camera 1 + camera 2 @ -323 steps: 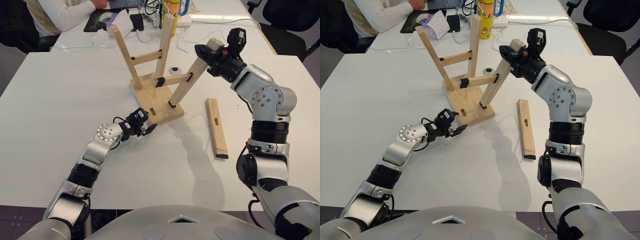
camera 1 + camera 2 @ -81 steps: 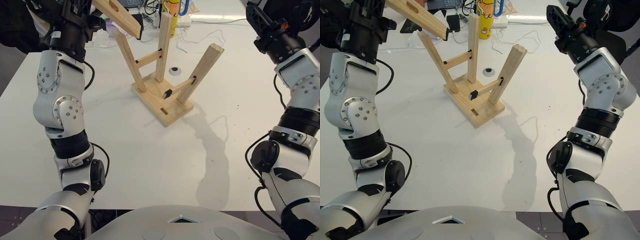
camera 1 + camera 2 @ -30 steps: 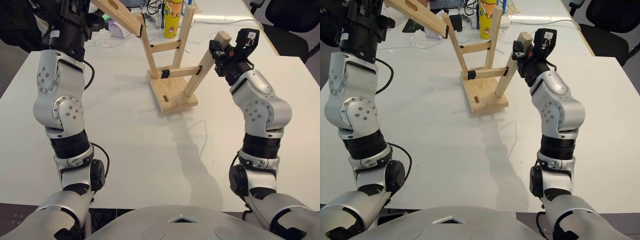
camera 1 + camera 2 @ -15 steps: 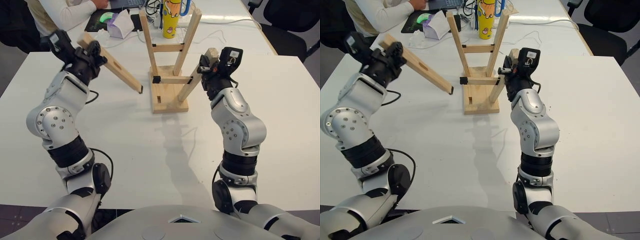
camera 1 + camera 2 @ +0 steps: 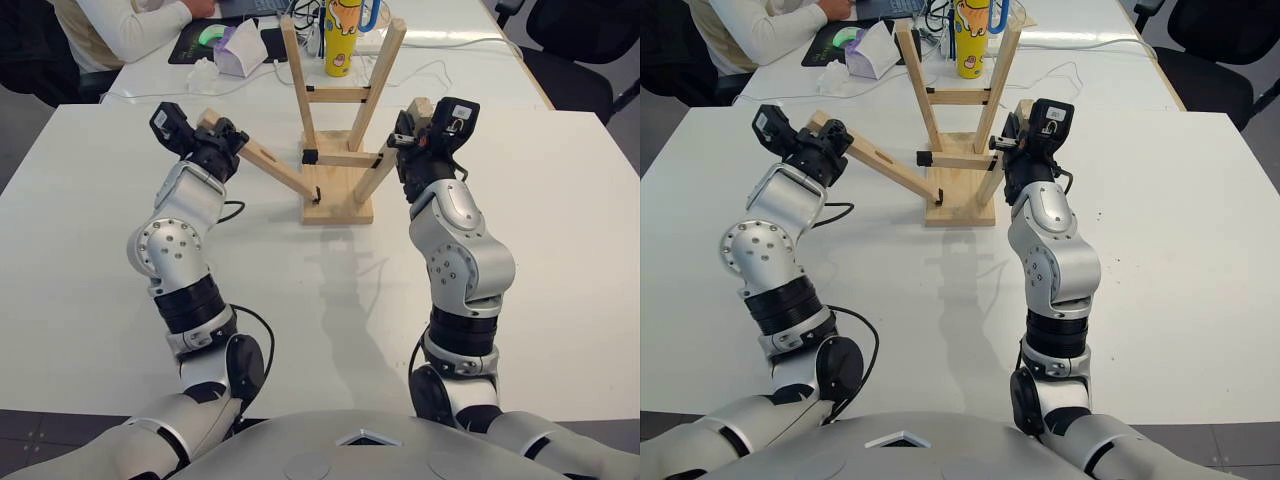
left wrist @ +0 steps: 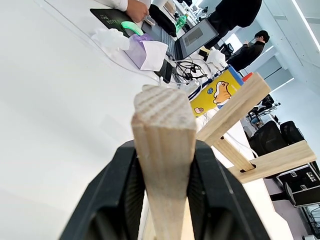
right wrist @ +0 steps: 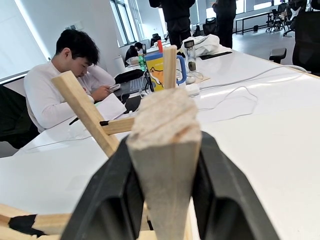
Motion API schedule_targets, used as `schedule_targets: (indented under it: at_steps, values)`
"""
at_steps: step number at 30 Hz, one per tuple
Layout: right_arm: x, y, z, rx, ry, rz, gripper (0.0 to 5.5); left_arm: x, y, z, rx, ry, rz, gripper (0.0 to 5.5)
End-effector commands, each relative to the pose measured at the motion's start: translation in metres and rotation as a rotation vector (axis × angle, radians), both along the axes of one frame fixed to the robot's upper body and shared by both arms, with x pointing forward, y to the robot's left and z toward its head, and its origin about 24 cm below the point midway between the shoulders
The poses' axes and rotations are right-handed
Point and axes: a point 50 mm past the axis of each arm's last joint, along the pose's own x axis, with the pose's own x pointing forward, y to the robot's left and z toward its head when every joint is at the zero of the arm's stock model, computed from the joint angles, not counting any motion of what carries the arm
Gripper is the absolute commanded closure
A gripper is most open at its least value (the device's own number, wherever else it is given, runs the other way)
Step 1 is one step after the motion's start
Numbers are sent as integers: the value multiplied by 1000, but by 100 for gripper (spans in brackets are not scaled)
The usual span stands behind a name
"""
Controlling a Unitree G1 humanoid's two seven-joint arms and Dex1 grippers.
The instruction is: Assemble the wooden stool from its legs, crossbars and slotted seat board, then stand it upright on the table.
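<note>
Left arm is bringing the loose leg (image 5: 270,165) down from high over the far-left corner; left end effector (image 5: 222,143) is clamped on that leg's upper end, fingers (image 6: 125,185) pressing both sides of the wood. Half a second ago the leg's lower tip was hanging short of the stool; it is now reaching the near-left corner of the seat board (image 5: 340,210), slanting in low. Whether the tip is entering a slot cannot be told.

Right end effector (image 5: 420,128) is gripping the top end of the tilted leg (image 5: 380,172), having returned to it within the last few seconds. The seat board is lying squarer to the robot than a second ago.

Judgement: the right arm is likely steadying the upturned stool while the fourth leg is being seated. Three legs are standing in the board, with an upper crossbar (image 5: 338,95) and a lower crossbar (image 5: 345,158) in place. Remaining: seat the leg, then flip the stool upright.

Stool is resting seat-down on the white worktop (image 5: 100,250), toward its far edge. A second worktop (image 5: 460,25) behind is carrying a yellow cup (image 5: 343,40), tissue box (image 5: 238,52) and cables (image 5: 440,65); an office chair (image 5: 580,40) is standing at far right.
</note>
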Motion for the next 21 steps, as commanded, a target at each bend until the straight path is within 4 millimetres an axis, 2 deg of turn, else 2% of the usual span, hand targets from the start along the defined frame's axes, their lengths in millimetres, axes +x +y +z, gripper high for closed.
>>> schedule_targets:
  at_steps: [1,5,11,17,21]
  values:
    - [-3,1,-21,4,104,-7,446,-2,4,-9,147,13,10,447]
    - [-4,-1,-21,7,103,-21,446,-5,9,-13,218,12,20,447]
    - [-4,1,-21,5,104,-10,446,-9,2,-26,280,44,-19,447]
    - [-3,6,-21,-22,107,21,446,-7,-27,-13,445,-7,-174,447]
    - [-4,7,-21,-27,103,18,446,-6,-32,-9,457,-3,-182,447]
